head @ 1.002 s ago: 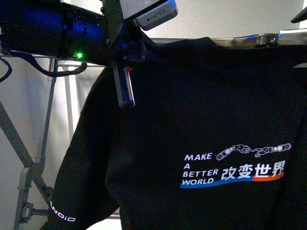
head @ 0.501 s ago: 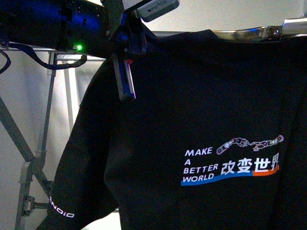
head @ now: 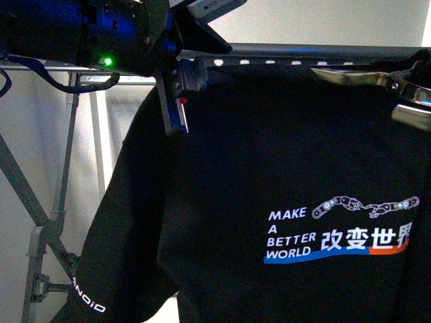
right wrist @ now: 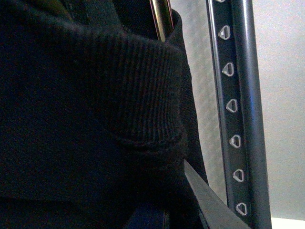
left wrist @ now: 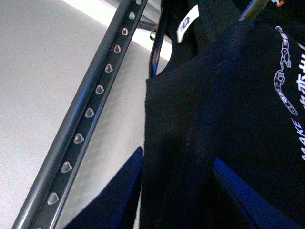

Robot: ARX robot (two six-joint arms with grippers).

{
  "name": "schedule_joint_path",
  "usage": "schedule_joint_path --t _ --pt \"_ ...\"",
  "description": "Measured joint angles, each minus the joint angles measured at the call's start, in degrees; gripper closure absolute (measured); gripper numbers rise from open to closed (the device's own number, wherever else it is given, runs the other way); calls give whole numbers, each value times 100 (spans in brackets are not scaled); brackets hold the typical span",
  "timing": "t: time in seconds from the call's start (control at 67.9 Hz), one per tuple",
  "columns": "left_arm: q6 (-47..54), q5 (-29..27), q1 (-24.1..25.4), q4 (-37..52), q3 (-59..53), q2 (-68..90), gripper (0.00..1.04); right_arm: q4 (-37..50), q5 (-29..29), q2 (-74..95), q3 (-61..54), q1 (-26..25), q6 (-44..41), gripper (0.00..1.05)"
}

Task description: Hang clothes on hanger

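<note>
**Q:** What sits closest to the front camera?

**A:** A black short-sleeved T-shirt [head: 269, 168] printed "MAKE A BETTER WORLD" in white. It hangs front-on, fills most of the front view and hides whatever is behind it. Its sleeve [head: 114, 256], with small white lettering at the hem, droops at the left. A thin shiny metal hanger [head: 350, 74] lies along the shoulder line at the upper right.

**Q:** And behind the shirt?

**A:** A grey metal clothes rack [head: 303, 52]. Its long horizontal rail, punched with heart-shaped holes, runs just above the T-shirt's top edge. Slanted legs [head: 23, 192] show at the far left, against a pale wall [head: 337, 20].

**Q:** How does the arm stand?

**A:** The left arm [head: 54, 33], dark with a small green light, reaches in from the upper left, raised about level with the rail. The left claw [head: 176, 101] points down onto the T-shirt's shoulder, clamped on a fold of it.

**Q:** What do the wrist views add?

**A:** The left wrist view shows that fold pinched between two blue fingers [left wrist: 114, 200]. It also shows a white neck label [left wrist: 187, 23], and the rail standing apart from the cloth. The right wrist view shows the ribbed collar [right wrist: 119, 95] bunched over the right claw [right wrist: 176, 212]. One grey finger [right wrist: 209, 202] pokes out beside the collar, with the rail near. I cannot tell whether that claw is closed.
</note>
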Motion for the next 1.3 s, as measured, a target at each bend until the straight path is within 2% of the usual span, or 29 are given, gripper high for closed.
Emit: schedule_joint_path --t 0.192,0.221,0.28,0.309,0.354,0.368,0.398,0.413,0.427,0.457,0.501,0.56,0.663,0.855,1.017,1.149,1.223,1.297 --pt "-9 0 -2 4 0 -2 22 -173 -55 -120 -188 -90 -11 100" --pt "-330 -332 -52 -129 13 -22 16 -210 -59 -151 -214 -105 -11 100" --pt "-2168 -1657 -94 -476 28 -76 5 -407 -57 -212 -260 -151 13 100" --pt "-3480 -2192 -96 -457 31 -79 6 -575 -52 -232 -278 -173 42 100" --pt "-5650 -2710 -83 -269 31 -79 7 -841 -87 -275 -319 -210 153 100" --pt "-5801 -2747 -79 -225 31 -79 7 -887 -96 -284 -330 -216 177 100" --pt "-7095 -2876 -59 -20 31 -83 6 -1088 -127 -310 -358 -249 308 101" --pt "-7241 -2900 -52 31 31 -90 6 -1137 -136 -313 -363 -258 343 101" --pt "-7877 -2931 -37 129 31 -101 7 -1228 -144 -321 -380 -275 407 101" --pt "-8216 -2935 -20 227 31 -125 6 -1322 -155 -330 -402 -291 476 101" --pt "-9398 -3005 46 522 26 -227 6 -1613 -229 -363 -487 -339 649 101" --pt "-9919 -3040 96 708 26 -326 7 -1808 -332 -385 -564 -361 813 101" --pt "-10592 -2977 149 940 24 -448 7 -2151 -496 -404 -632 -380 1320 101" --pt "-11009 -2975 151 994 -13 -470 7 -2649 -894 -531 -671 -385 2271 101" --pt "-11160 -3368 234 647 -13 -459 7 -3086 -951 -688 -682 -527 3392 101" --pt "-11239 -3613 345 348 -9 -387 7 -3215 -1458 -811 -680 -748 4962 101" --pt "-11248 -3615 339 269 -2 -350 6 -2872 -1812 -988 -680 -863 5875 101" --pt "-11130 -3620 289 83 31 -330 7 -2420 -1899 -1204 -680 -988 7093 101"
